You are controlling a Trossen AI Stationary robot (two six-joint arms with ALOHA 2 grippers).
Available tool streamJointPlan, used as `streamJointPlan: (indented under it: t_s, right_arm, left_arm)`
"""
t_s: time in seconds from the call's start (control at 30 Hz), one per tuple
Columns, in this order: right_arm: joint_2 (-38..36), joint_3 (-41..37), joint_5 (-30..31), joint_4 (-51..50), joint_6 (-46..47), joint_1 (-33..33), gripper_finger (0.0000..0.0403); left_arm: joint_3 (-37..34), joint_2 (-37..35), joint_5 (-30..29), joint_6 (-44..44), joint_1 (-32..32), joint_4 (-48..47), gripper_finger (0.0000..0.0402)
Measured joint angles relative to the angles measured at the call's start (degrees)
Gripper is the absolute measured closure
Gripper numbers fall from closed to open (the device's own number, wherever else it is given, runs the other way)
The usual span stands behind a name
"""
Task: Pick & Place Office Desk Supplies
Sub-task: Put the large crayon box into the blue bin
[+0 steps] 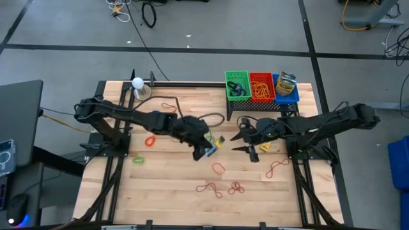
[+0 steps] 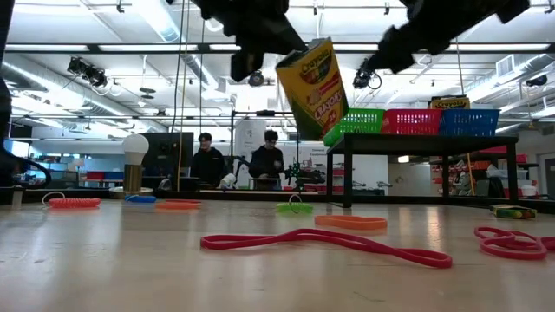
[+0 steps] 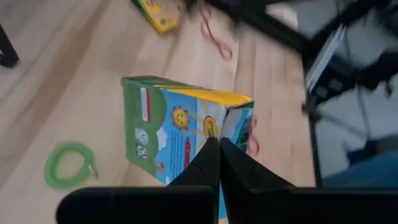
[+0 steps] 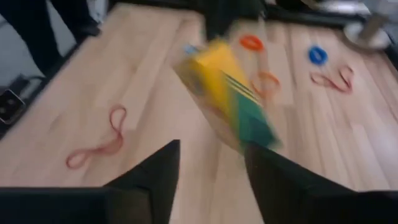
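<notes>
On the pale wooden table (image 2: 104,260), a long red rubber band (image 2: 329,243) lies nearest the low camera, with an orange ring (image 2: 350,222) and a green ring (image 2: 295,207) behind it. Farther back, green, red and blue baskets (image 2: 412,121) sit on a black stand, and two people stand in the workshop beyond. The left gripper (image 1: 206,144) hangs above mid-table, fingers pinched tight on the crayon box (image 2: 313,87), seemingly gripping its top flap. The box, yellow and green, hangs tilted in the air. The right gripper (image 1: 241,142), just beside it, has its fingers spread and holds nothing.
</notes>
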Motion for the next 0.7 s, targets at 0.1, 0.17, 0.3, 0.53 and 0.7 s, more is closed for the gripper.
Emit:
streamJointPlan:
  t_s: [0.1, 0.17, 0.3, 0.53, 0.7]
  right_arm:
    - [2.8, 0.0, -2.1, 4.6, -1.8, -0.1, 0.0187]
    - [4.4, 0.2, -2.4, 6.0, -3.1, -0.4, 0.0172]
    - [6.7, 1.1, -2.2, 8.3, -4.3, -1.9, 0.0156]
    - [10.7, 3.2, -6.3, 10.2, -7.0, -3.7, 0.0154]
    - [15.5, 6.3, -7.1, 10.6, -8.1, -4.3, 0.0160]
  left_arm:
    - [0.0, 0.0, 2.3, -0.9, 2.0, 1.3, 0.0400]
    - [0.0, 0.0, 3.6, -1.6, 2.8, 1.2, 0.0400]
    - [0.0, 0.0, 6.2, -2.0, 3.5, 1.2, 0.0400]
    - [0.0, 0.0, 7.2, -2.1, 3.7, 1.3, 0.0400]
    - [0.0, 0.0, 7.2, -2.0, 3.7, 1.3, 0.0400]
